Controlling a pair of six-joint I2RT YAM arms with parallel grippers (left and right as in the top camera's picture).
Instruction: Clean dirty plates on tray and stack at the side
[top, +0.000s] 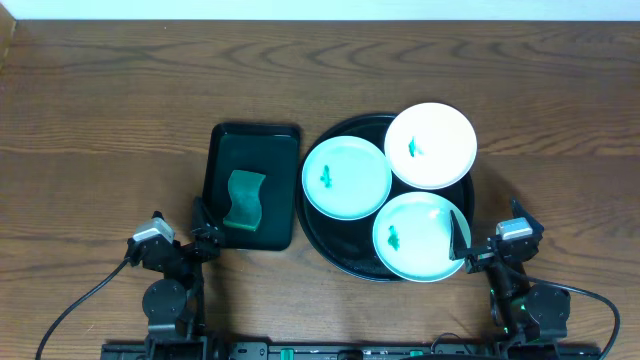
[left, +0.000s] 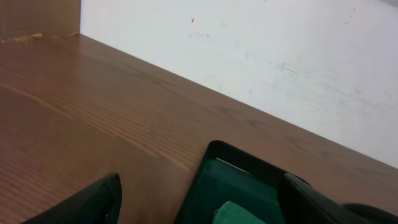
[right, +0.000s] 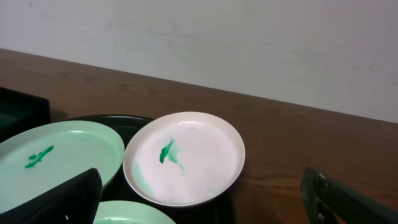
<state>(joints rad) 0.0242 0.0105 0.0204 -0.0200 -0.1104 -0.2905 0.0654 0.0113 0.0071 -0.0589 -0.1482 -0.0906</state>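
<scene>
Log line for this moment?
round plates: two mint-green, one white, all smeared, on glossy black round tray | green sponge: in rectangular dark-green tray | jaws: both open, empty

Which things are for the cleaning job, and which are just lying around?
For the job: white plate, left mint plate, front mint plate, black tray, probably the sponge.
Just lying about: nothing; small green tray holds the sponge, cables belong to the arms.

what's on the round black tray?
Three smeared plates: left mint plate, white plate at the back, near mint plate. Black tray shows between them; whatever lies under the plates is covered.
</scene>
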